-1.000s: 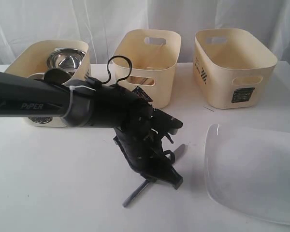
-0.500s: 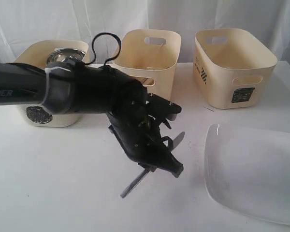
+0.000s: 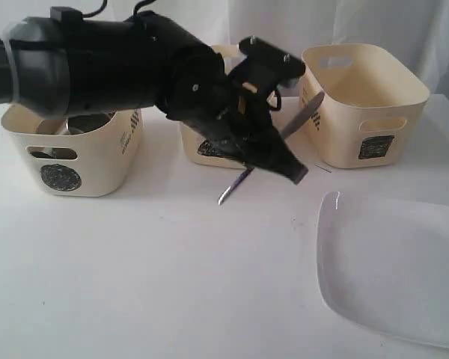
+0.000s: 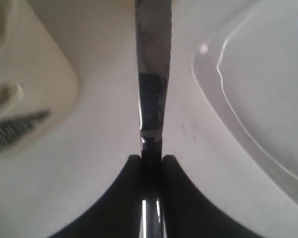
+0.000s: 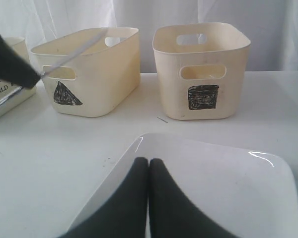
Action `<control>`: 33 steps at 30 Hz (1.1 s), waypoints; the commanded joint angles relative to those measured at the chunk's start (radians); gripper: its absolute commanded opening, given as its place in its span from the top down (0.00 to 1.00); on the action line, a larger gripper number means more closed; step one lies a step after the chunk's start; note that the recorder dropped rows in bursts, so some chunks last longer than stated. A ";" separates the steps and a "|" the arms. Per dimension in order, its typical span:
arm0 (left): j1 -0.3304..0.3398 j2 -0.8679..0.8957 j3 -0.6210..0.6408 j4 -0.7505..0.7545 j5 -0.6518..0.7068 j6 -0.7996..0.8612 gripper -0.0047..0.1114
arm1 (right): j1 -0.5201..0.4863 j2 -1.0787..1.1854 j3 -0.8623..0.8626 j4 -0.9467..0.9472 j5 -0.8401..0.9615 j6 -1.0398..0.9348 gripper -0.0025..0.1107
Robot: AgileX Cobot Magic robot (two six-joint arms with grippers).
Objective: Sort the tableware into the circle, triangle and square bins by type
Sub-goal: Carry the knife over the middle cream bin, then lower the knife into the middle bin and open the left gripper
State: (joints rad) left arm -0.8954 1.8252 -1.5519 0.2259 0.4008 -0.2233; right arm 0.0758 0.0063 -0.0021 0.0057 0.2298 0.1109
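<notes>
Three cream bins are standing in a row along the far side of a white surface (image 3: 135, 284), and a white curtain (image 3: 374, 22) is hanging behind them. In the exterior view the circle bin (image 3: 97, 164) is sitting at about 10 o'clock with a steel bowl (image 3: 81, 124) showing inside. The triangle bin (image 5: 104, 74) is sitting at 12 o'clock and the square bin (image 3: 352, 112) at 2 o'clock. A large white plate (image 3: 396, 269) is lying flat at 4 o'clock, well apart from the bins.

The left claw (image 4: 151, 159) is pinching a metal utensil (image 3: 305, 111) partway along its length between nearly closed fingers. The utensil is hanging tilted in the air in front of the triangle bin, with its broad end pointing toward 1 o'clock and its thin end toward 7 o'clock. The right claw (image 5: 148, 168) is showing over the plate's edge, its fingers pressed together with nothing between them.

A second ago the left claw was sitting low over the middle of the surface, the utensil's lower end on or close to it. Now claw and utensil are riding higher and farther back, toward the triangle bin. Bins and plate are lying where they were.
</notes>
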 commanded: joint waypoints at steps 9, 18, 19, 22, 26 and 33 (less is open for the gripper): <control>0.067 0.150 -0.214 0.249 -0.357 -0.005 0.96 | -0.006 -0.006 0.002 0.001 -0.009 -0.003 0.98; 0.137 0.318 -0.435 0.305 -0.408 -0.005 0.96 | -0.006 -0.006 0.002 0.001 -0.009 -0.003 0.98; 0.137 0.318 -0.454 0.322 -0.408 -0.005 0.96 | -0.006 -0.006 0.002 0.001 -0.009 -0.003 0.98; 0.142 0.318 -0.486 0.356 -0.410 -0.005 0.96 | -0.006 -0.006 0.002 0.001 -0.009 -0.003 0.98; 0.164 0.323 -0.497 0.365 -0.434 -0.005 0.96 | -0.006 -0.006 0.002 0.001 -0.009 -0.003 0.98; 0.174 0.365 -0.497 0.365 -0.494 -0.006 0.96 | -0.006 -0.006 0.002 0.001 -0.009 -0.003 0.98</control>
State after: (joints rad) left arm -0.7220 2.1769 -2.0427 0.5772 -0.0511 -0.2233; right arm 0.0758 0.0063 -0.0021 0.0057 0.2298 0.1109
